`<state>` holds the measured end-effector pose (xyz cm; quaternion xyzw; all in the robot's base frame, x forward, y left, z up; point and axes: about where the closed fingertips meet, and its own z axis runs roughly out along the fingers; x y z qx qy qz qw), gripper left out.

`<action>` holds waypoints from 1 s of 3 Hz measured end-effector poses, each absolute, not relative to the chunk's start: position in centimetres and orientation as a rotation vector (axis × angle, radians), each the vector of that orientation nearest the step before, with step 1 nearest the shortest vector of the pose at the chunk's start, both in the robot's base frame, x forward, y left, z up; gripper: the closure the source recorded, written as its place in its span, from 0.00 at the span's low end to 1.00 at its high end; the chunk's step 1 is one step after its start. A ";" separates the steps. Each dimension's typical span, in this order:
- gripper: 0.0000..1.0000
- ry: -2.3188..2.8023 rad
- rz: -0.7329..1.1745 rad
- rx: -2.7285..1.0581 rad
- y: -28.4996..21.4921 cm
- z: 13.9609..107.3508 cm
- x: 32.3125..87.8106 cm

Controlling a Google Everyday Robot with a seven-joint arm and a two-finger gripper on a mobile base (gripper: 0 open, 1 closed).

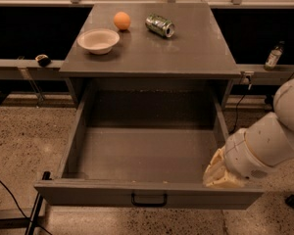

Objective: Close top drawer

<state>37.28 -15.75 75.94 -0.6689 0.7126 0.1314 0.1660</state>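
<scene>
The top drawer (147, 192) of the grey cabinet is pulled far out toward me and is empty inside. Its small black handle (149, 199) sits mid-front at the bottom of the view. My gripper (220, 175) is at the drawer's front right corner, above the top edge of the front panel, with the white arm behind it to the right. The lower drawers are hidden.
On the cabinet top (196, 48) stand a white bowl (98, 40), an orange (121, 20) and a tipped green can (159, 25). A small bottle (273, 56) stands on a ledge at right. Black cables (10, 195) lie on the speckled floor at left.
</scene>
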 end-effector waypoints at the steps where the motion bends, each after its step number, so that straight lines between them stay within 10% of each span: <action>1: 1.00 2.037 0.412 -1.966 -15.5 73.6 34.4; 3: 1.00 2.063 0.445 -1.962 -14.4 66.9 31.5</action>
